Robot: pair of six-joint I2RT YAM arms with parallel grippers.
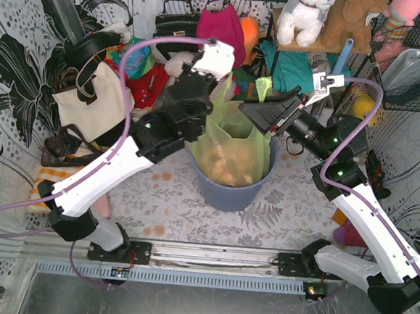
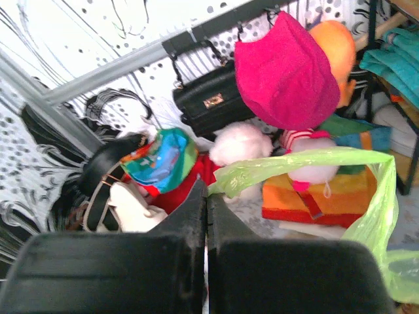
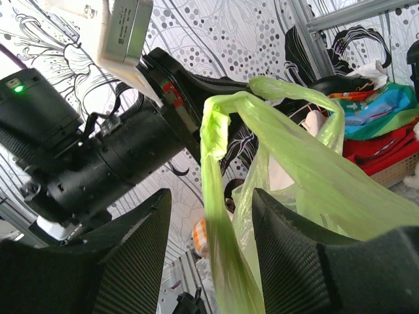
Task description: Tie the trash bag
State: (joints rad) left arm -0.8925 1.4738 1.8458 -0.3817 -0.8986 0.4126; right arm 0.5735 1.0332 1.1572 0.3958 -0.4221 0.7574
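The lime-green trash bag (image 1: 232, 148) sits in a blue-grey round bin (image 1: 229, 191) at the table's middle, with tan paper showing through it. My left gripper (image 1: 217, 81) is above the bag's left side. In the left wrist view it (image 2: 207, 191) is shut, and the bag's handle (image 2: 314, 160) runs taut to the right from its tips. My right gripper (image 1: 249, 109) reaches in from the right over the bin. In the right wrist view it (image 3: 211, 196) stands open, and a twisted green handle strand (image 3: 216, 170) hangs between its fingers, touching neither.
A magenta cloth bag (image 1: 222, 23) and a black handbag (image 1: 175, 25) hang at the back. A cream tote (image 1: 90, 104) and colourful cloths lie at the left. Plush toys (image 1: 305, 15) sit on a shelf and a wire basket (image 1: 414, 64) hangs at the right. The left arm (image 3: 98, 163) is close beside the right gripper.
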